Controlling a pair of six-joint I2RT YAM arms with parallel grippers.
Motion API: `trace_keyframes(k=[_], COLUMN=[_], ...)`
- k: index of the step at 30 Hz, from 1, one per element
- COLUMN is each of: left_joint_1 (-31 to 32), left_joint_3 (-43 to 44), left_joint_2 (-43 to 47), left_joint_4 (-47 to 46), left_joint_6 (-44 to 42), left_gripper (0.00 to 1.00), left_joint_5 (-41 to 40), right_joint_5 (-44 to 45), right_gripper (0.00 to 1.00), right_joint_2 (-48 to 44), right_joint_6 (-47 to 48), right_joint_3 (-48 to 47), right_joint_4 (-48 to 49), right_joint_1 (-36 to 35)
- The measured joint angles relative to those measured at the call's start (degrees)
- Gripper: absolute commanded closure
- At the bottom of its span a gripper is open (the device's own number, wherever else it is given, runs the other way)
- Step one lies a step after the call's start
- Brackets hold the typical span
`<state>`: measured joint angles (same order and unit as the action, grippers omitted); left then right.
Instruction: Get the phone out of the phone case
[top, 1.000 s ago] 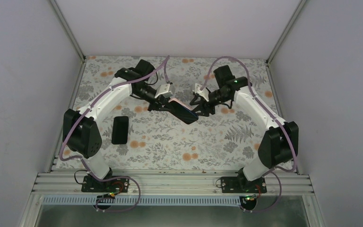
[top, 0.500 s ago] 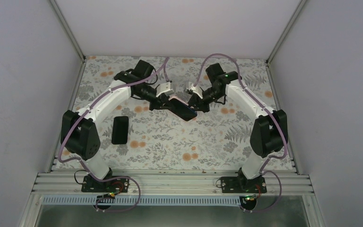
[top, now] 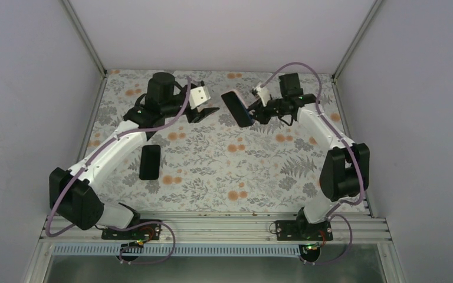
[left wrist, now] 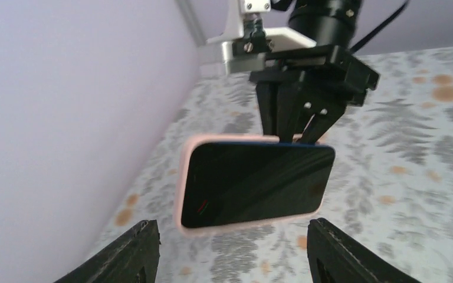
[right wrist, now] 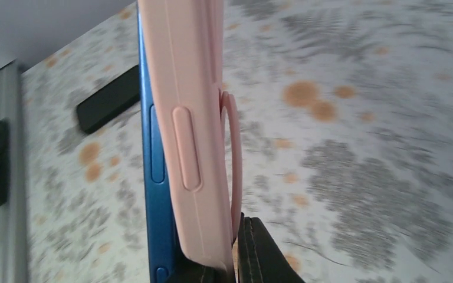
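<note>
A blue phone (right wrist: pixel 156 194) sits in a pink phone case (right wrist: pixel 189 130), its blue edge standing a little proud of the case along one side. My right gripper (top: pixel 253 112) is shut on one end of the cased phone (top: pixel 236 108) and holds it in the air over the back of the table. In the left wrist view the dark screen (left wrist: pixel 256 184) faces the camera inside the pink rim (left wrist: pixel 183 177). My left gripper (left wrist: pixel 233 236) is open, apart from the phone and to its left (top: pixel 203 114), with nothing between its fingers.
A black slab-shaped object (top: pixel 150 161) lies flat on the floral table (top: pixel 224 171), left of centre, and also shows in the right wrist view (right wrist: pixel 107 100). Grey walls close in the table on the left, back and right.
My left gripper opened, let go of the cased phone and rose toward the back. The right gripper shut on it and carried it toward the back.
</note>
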<state>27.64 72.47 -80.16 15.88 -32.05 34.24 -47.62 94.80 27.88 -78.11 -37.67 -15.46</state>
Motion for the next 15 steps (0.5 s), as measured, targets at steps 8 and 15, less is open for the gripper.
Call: trace_keyframes(k=[8, 15], left_joint_1=[11.1, 17.5], left_joint_3=[-7.6, -9.6], left_joint_2=[-3.7, -14.4], left_joint_4=[-19.4, -31.1], left_joint_6=[1.7, 4.8], left_gripper=[0.38, 0.38], left_joint_5=[-24.6, -39.7], right_joint_5=[9.3, 15.7], right_gripper=[0.96, 0.96], right_joint_2=[8.1, 14.6], right_joint_6=[-22.8, -35.6], right_joint_3=[-5.1, -10.6], right_joint_4=[12.8, 17.0], right_joint_1=[3.1, 0.6])
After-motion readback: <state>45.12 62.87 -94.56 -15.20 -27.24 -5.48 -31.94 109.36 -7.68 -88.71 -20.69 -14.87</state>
